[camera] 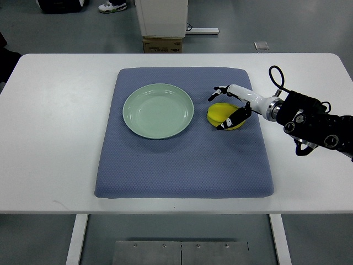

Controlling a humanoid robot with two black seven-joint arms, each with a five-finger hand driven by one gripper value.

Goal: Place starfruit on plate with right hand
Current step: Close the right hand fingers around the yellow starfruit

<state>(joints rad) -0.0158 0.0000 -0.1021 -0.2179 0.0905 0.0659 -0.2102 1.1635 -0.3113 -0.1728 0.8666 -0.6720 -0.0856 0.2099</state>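
A yellow starfruit [220,114] lies on the blue mat [182,165], just right of the pale green plate [158,110]. My right hand [225,109] reaches in from the right edge and sits over the fruit. Its fingers [218,93] curve past the far side while the thumb [234,118] lies against the near side. The fruit rests on the mat, and the hand does not grip it yet. Nothing lies on the plate.
The mat covers the middle of a white table [49,138]. Beyond the table's far edge stand a cardboard box [162,44] and a white cabinet base [161,16]; a person's shoe [112,6] shows on the floor.
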